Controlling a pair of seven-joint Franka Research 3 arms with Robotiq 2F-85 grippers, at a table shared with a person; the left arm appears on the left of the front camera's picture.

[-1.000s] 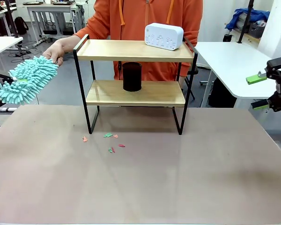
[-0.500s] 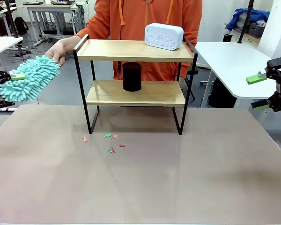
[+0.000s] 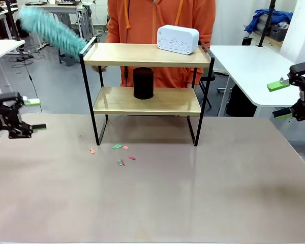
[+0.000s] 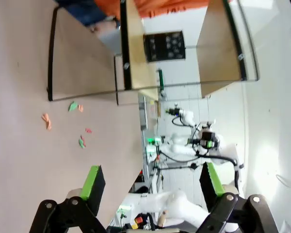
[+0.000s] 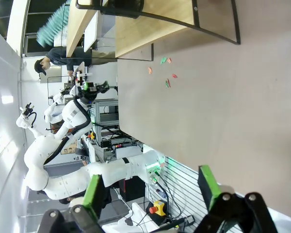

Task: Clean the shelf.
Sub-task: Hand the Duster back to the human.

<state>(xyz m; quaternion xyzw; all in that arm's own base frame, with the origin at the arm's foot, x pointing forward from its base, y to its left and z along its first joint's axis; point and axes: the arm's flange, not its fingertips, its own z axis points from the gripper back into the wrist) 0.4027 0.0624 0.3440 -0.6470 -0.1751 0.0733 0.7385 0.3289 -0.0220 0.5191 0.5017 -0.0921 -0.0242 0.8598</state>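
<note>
Front view: the left pincer (image 3: pixel 29 114) sits low at the tabletop's (image 3: pixel 152 203) left edge, its green pads apart and bare, while the right pincer (image 3: pixel 280 99) hangs off the right edge, also spread with nothing between its pads. The shelf (image 3: pixel 147 91) stands upright at the far middle of the tabletop, its long axis running left to right, with a white box (image 3: pixel 178 39) on the top board and a dark cup (image 3: pixel 143 83) on the lower one. A teal duster (image 3: pixel 51 31), blurred, slants above the shelf's left end, to the left of the person in orange behind. Small coloured scraps (image 3: pixel 119 152) lie just before the shelf's left legs; the near tabletop is bare. Left wrist view: the shelf appears rolled sideways beyond the parted fingers (image 4: pixel 93 182). Right wrist view: the fingers (image 5: pixel 208 187) stand apart beyond the tabletop's edge, the shelf well off.
</note>
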